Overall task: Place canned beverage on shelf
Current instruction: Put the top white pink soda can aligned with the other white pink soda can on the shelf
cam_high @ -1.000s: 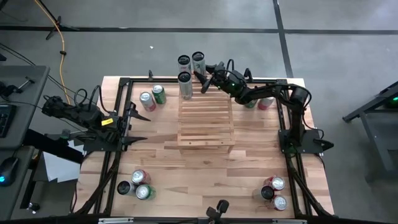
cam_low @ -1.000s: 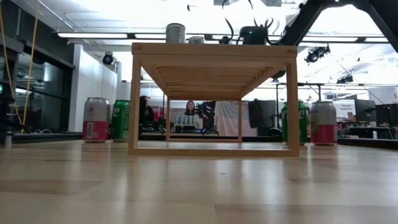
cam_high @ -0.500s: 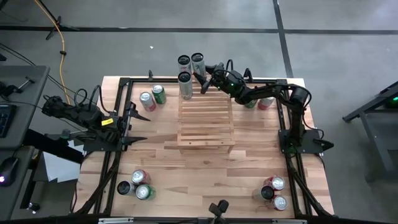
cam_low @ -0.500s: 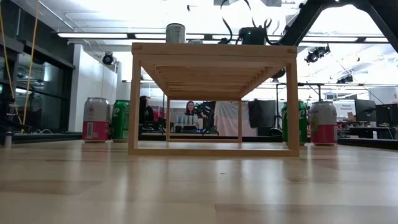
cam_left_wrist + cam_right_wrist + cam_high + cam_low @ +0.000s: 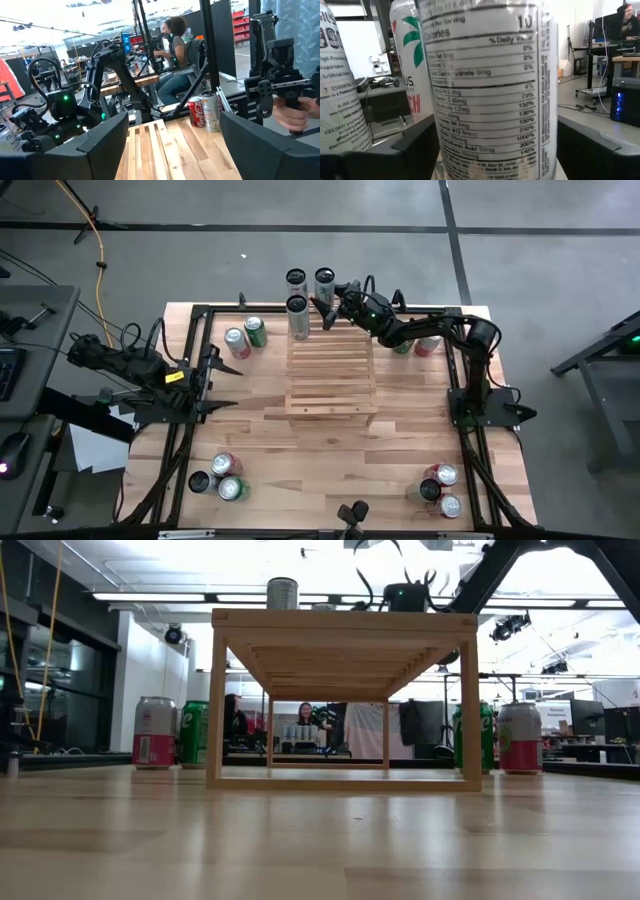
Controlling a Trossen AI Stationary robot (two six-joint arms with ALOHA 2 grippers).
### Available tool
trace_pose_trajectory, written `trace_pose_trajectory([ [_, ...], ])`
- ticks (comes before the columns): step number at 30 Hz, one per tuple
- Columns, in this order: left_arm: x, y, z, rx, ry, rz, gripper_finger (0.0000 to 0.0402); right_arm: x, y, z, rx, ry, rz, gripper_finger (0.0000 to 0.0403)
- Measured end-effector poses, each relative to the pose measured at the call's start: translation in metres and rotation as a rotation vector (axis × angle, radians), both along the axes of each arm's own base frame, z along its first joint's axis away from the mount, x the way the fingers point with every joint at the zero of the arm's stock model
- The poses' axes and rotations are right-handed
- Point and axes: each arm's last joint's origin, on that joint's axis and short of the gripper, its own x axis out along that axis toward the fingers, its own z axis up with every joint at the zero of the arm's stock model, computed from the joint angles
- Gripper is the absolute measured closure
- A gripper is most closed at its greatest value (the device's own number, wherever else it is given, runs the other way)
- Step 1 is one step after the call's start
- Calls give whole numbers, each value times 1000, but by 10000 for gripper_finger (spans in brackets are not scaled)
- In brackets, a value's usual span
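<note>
At the shelf's (image 5: 331,370) far edge, our right claw (image 5: 330,304) stands spread around the can (image 5: 324,281); we should retreat straight back.

can (image 5: 324,279): tall, silver, upright, upper centre, top shelf step | shelf (image 5: 331,380): pale slatted wood, frame centre

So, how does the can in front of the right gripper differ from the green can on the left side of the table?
The white can at the right gripper is tall and slim; the green can is shorter and wider. The white can stands on the far end of the shelf, beside two similar cans; the green can stands on the tabletop, next to a pink can. Both are upright.
</note>
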Motion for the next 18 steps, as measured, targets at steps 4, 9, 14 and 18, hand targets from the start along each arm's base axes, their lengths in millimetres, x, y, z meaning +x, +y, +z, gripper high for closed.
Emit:
trace_pose_trajectory([
  [4, 1, 0, 0, 1, 3, 0, 96, -2, 1, 8, -21, 8, 0, 74],
  [9, 1, -1, -1, 3, 6, 0, 96, -6, 4, 16, -12, 81, -2, 73],
  [14, 1, 0, 0, 2, 5, 0, 96, -11, 7, 24, -11, 157, -3, 73],
  [18, 1, -1, -1, 3, 5, 0, 96, -16, 9, 31, -3, 201, -1, 73],
])
